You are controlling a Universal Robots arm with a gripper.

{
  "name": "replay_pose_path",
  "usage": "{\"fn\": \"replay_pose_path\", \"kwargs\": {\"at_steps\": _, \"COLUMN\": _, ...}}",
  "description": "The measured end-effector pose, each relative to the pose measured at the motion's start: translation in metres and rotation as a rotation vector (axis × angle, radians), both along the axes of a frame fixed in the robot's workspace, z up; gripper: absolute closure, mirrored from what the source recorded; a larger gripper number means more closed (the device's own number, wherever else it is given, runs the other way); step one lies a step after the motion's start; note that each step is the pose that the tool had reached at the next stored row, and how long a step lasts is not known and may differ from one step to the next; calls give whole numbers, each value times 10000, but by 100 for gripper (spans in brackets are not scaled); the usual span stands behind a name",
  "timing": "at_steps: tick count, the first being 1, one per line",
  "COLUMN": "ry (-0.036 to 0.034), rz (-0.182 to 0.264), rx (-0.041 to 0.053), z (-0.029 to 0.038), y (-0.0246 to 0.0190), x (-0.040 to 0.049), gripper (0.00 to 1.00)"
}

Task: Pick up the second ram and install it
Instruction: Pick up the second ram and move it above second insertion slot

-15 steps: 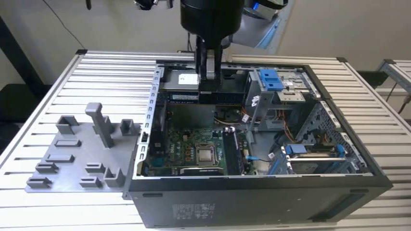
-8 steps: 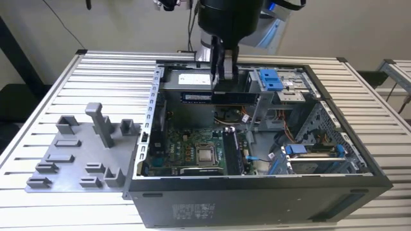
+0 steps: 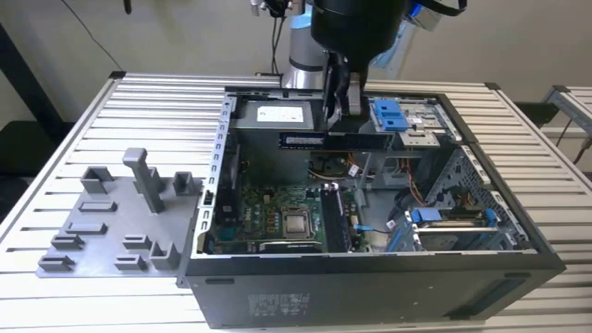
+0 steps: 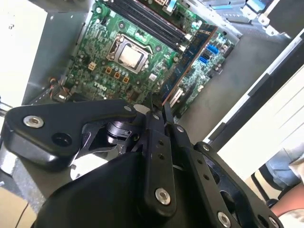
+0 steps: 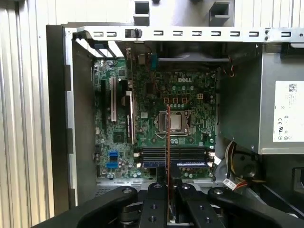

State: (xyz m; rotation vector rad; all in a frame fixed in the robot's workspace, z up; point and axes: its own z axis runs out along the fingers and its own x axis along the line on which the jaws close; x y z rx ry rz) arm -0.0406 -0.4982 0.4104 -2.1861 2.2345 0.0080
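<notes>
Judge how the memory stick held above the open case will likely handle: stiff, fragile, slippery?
The second ram is probably stiff: it juts level to both sides of the gripper without sagging. It looks light, being edge-thin in the first wrist view. Likely fragile: a thin board pinched at only one spot might pivot if it catches the case.

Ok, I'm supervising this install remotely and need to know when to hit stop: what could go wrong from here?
1. The gripper holds the second ram above the open case. In the first wrist view the stick lies crosswise to the memory slots, so if lowered as it is, it would likely jam across them.
2. Loose cables hang beside the motherboard and could snag a descending arm.
</notes>
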Motion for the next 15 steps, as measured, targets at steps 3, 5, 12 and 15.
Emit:
{"fn": "replay_pose_path", "kwargs": {"at_steps": 3, "ry": 0, "rz": 8, "rx": 0, "z": 0, "y": 0, "x": 73, "gripper": 86}}
{"fn": "replay_pose_path", "kwargs": {"at_steps": 5, "ry": 1, "rz": 11, "rx": -1, "z": 0, "y": 0, "x": 105, "gripper": 86}}
{"fn": "replay_pose_path", "kwargs": {"at_steps": 12, "ry": 0, "rz": 9, "rx": 0, "z": 0, "y": 0, "x": 142, "gripper": 86}}
{"fn": "replay_pose_path", "kwargs": {"at_steps": 15, "ry": 0, "rz": 11, "rx": 0, "z": 0, "y": 3, "x": 144, "gripper": 86}}
